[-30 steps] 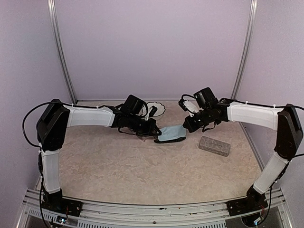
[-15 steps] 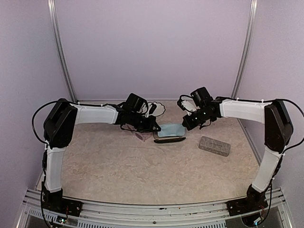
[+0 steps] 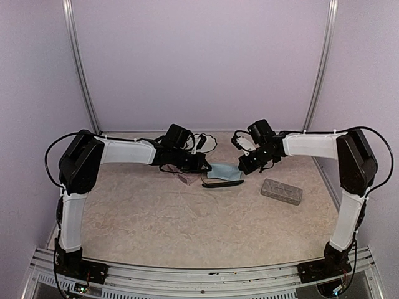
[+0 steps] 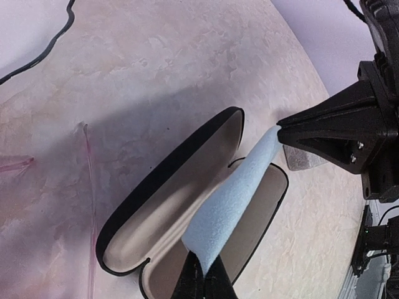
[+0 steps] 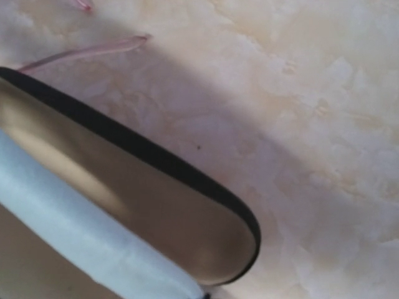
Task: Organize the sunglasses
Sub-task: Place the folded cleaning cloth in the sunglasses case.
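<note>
My left gripper [image 3: 202,167] and right gripper [image 3: 243,166] are each shut on one end of a pale blue cloth [image 3: 223,169] and hold it stretched just above the open black glasses case [image 3: 222,183]. In the left wrist view the cloth [image 4: 237,199] runs from my left fingertips [image 4: 202,277] to the right gripper [image 4: 280,131] over the case's beige lining [image 4: 168,193]. The pinkish-clear sunglasses [image 3: 182,179] lie on the table left of the case; an arm of theirs [image 4: 87,187] shows. A white cloud-shaped piece with a black outline lies at the back, behind the left gripper.
A grey speckled case [image 3: 282,191] lies shut on the table to the right of the black case. The right wrist view shows the case's rim [image 5: 187,180], the cloth [image 5: 81,237] and a pink arm [image 5: 93,51]. Walls enclose the back and sides.
The cloth, which both grippers already held over the open case, is now lower. The right gripper has moved down with its right end.
</note>
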`<state>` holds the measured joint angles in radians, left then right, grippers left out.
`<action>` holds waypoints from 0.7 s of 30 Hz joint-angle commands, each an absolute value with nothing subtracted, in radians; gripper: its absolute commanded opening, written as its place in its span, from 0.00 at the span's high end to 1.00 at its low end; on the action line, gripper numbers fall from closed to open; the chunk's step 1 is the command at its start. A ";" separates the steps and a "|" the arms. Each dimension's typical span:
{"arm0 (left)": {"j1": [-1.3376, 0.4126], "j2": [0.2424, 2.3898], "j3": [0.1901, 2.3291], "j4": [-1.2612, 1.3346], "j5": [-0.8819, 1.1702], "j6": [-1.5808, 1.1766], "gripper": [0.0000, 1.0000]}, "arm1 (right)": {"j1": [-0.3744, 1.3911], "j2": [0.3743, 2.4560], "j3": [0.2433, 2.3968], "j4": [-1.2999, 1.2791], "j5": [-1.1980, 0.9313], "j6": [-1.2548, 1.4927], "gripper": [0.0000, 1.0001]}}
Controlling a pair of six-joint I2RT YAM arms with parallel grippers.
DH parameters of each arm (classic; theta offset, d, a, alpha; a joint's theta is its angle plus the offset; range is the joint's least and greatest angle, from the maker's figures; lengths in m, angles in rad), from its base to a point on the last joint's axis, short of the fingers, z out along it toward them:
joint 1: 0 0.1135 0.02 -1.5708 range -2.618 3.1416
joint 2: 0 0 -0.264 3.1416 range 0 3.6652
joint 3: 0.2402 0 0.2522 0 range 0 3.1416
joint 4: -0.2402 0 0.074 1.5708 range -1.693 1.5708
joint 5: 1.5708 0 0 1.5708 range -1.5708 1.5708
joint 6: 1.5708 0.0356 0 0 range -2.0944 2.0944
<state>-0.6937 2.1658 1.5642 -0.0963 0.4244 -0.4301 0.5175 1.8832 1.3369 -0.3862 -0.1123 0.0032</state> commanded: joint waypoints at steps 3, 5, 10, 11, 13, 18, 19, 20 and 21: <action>-0.701 2.211 1.552 -0.061 0.393 -0.393 1.00 | 0.502 1.932 1.381 -0.353 -0.092 -0.002 1.00; -0.703 2.217 1.549 -0.062 0.387 -0.390 1.00 | 0.500 1.938 1.382 -0.347 -0.088 -0.001 1.00; -0.706 2.227 1.543 -0.062 0.378 -0.390 1.00 | 0.497 1.957 1.397 -0.342 -0.084 0.000 1.00; -0.706 2.229 1.542 -0.061 0.374 -0.391 1.00 | 0.497 1.960 1.400 -0.341 -0.084 0.001 1.00; -0.707 2.231 1.540 -0.057 0.369 -0.393 1.00 | 0.497 1.965 1.403 -0.340 -0.085 0.002 1.00; -0.707 2.241 1.539 -0.054 0.349 -0.401 1.00 | 0.497 1.981 1.413 -0.345 -0.090 0.000 1.00; -0.707 2.242 1.540 -0.053 0.348 -0.402 1.00 | 0.497 1.983 1.413 -0.346 -0.089 -0.001 1.00; -0.707 2.246 1.540 -0.051 0.346 -0.404 1.00 | 0.497 1.985 1.413 -0.346 -0.090 -0.002 1.00; -0.707 2.247 1.540 -0.049 0.345 -0.407 1.00 | 0.497 1.987 1.413 -0.347 -0.091 -0.002 1.00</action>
<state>-0.7029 2.2192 1.5536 -0.0746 0.3660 -0.4103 0.5091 1.9648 1.3895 -0.3538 -0.0933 0.0032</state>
